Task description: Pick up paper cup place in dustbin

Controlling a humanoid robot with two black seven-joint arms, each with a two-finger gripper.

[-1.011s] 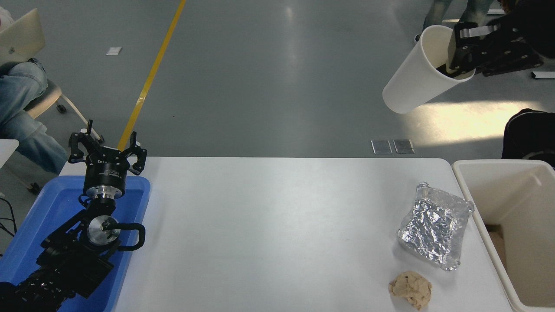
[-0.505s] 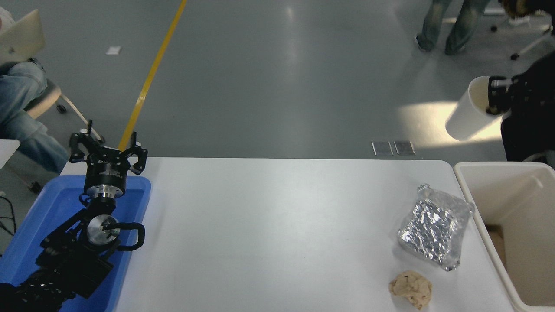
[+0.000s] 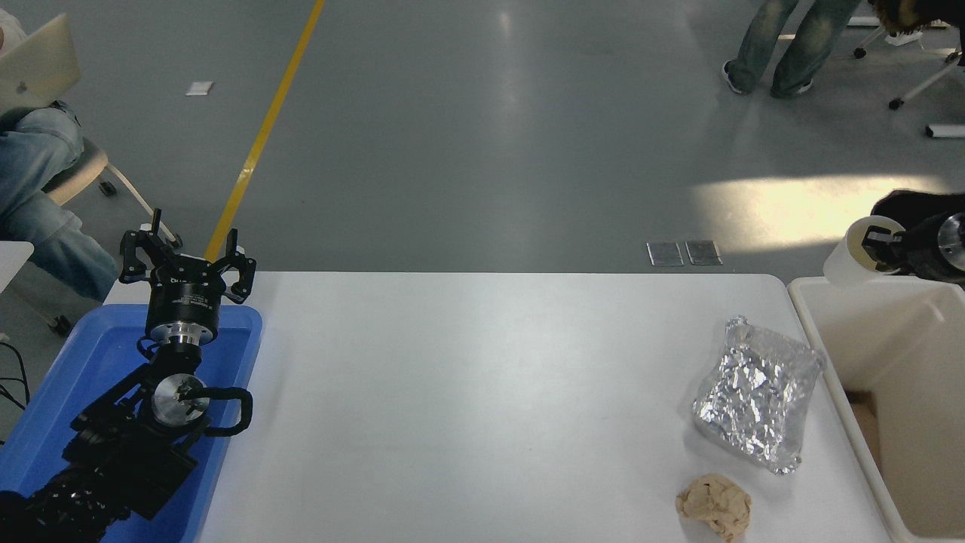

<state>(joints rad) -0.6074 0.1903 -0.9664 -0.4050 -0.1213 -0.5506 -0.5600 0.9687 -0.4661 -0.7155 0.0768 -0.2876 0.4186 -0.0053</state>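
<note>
The white paper cup (image 3: 852, 258) hangs tilted at the far right, just above the back rim of the cream dustbin (image 3: 829, 354). My right gripper (image 3: 878, 247) comes in from the right edge and is shut on the cup's rim, one finger inside its mouth. The dustbin stands off the table's right end, and a brown piece shows at its bottom. My left gripper (image 3: 187, 260) is parked over the blue tray (image 3: 75, 369) at the lower left, fingers spread open and holding nothing.
A crumpled foil packet (image 3: 758, 392) lies on the white table (image 3: 467, 392) near the dustbin, with a tan paper ball (image 3: 714, 504) in front of it. A person sits at the far left; another person's legs stand at the top right.
My right gripper has carried the cup down and to the right, from high in the air beyond the table to just above the dustbin's back rim. The left arm has not moved.
</note>
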